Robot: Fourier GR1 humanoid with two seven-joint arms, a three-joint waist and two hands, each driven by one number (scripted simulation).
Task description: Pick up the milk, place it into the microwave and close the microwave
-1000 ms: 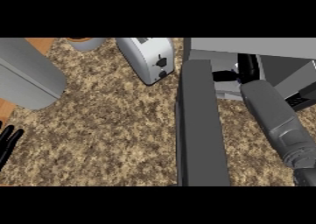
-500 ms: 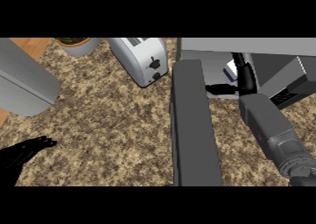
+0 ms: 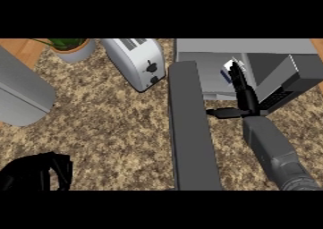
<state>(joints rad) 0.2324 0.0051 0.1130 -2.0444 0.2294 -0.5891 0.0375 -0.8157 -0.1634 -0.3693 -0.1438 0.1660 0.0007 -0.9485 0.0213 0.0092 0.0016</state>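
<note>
The right hand [image 3: 241, 91] is drawing back out of the open microwave [image 3: 282, 58], fingers straight against the milk carton [image 3: 227, 73] — carton let go inside the cavity, so placing looks done. The microwave door [image 3: 192, 134] is standing wide open; closing is left. The left hand [image 3: 33, 173] is curled and moving in from the left, grasping nothing.

We note a counter [image 3: 117, 129] topped in speckled brown-and-tan granite, filling most of the view. Bare wood shows at the upper left corner and far right edge. A white toaster [image 3: 138, 62] stands near the back, beside a potted plant [image 3: 70, 47]. A large grey rounded object [image 3: 18, 96] occupies the left side. Lighting is even.
</note>
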